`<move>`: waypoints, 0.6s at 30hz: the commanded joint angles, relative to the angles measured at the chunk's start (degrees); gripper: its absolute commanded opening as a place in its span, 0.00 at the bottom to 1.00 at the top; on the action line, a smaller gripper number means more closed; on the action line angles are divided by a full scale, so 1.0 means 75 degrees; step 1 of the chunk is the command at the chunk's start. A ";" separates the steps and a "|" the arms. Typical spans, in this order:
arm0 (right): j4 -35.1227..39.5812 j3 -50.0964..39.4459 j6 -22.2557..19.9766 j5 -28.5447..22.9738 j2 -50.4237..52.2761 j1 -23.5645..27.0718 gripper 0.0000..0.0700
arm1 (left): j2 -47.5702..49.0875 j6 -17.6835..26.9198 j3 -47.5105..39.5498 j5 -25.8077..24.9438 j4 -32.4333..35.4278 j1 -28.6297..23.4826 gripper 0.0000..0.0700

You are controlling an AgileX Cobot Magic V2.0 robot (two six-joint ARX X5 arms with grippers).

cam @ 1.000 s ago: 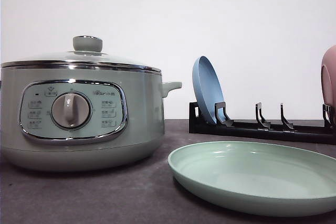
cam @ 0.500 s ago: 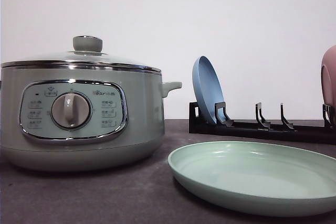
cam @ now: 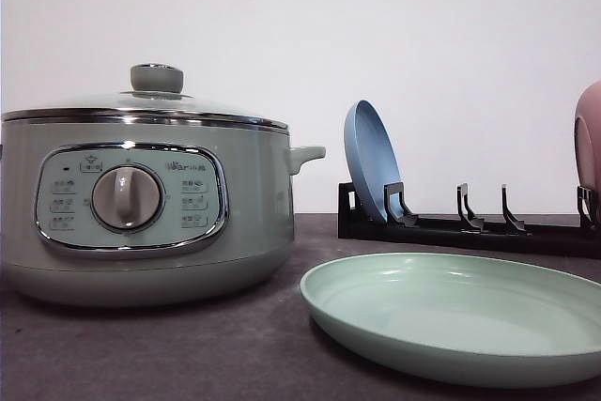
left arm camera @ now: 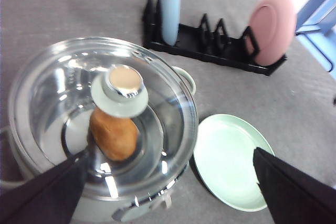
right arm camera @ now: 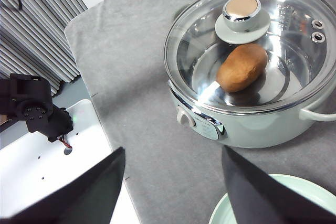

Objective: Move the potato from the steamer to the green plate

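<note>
The steamer [cam: 254, 213] stands at the left of the table with its glass lid [cam: 141, 102] on. Through the lid, the left wrist view shows the orange-brown potato [left arm camera: 113, 135] lying inside the steamer [left arm camera: 178, 77], under the lid knob [left arm camera: 124, 90]. My left gripper [left arm camera: 170, 152] hangs open high above the pot, holding nothing. The right wrist view shows the potato [right arm camera: 241, 66] in the steamer [right arm camera: 252, 129] from the other side, with my right gripper [right arm camera: 173, 150] open and high over the table. The green plate [cam: 451, 316] lies empty to the right of the steamer.
A black dish rack [cam: 470, 230] stands behind the green plate, holding an upright blue plate [cam: 371, 161] and a pink plate [cam: 590, 138] at the far right. In the right wrist view a white surface with a black device [right arm camera: 37, 108] lies beyond the table's edge.
A dark piece of an arm at the top of the front view one second ago has moved out of sight. The steamer, lid and plates have not moved.
</note>
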State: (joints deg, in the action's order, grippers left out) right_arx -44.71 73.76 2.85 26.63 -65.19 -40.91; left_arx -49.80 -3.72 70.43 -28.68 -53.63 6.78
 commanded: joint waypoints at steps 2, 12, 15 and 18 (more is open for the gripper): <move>-0.0029 0.0119 -0.0042 0.0009 -0.0079 -0.0055 0.52 | -0.0788 0.0130 0.0982 0.0323 -0.0301 0.0200 0.91; -0.0114 0.0119 -0.0096 -0.0012 -0.0079 -0.0055 0.52 | -0.3798 0.0526 0.3687 0.1827 -0.1699 0.1257 0.91; -0.0137 0.0119 -0.0098 -0.0012 -0.0079 -0.0055 0.52 | -0.4577 0.0596 0.4219 0.2222 -0.1959 0.1542 0.91; -0.0204 0.0119 -0.0110 -0.0012 -0.0079 -0.0055 0.52 | -0.5287 0.0656 0.4645 0.2701 -0.2204 0.1799 0.91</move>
State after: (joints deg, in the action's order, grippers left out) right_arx -46.29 73.76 2.77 26.59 -65.19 -40.86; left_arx -87.93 0.05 103.14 -9.25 -70.07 19.87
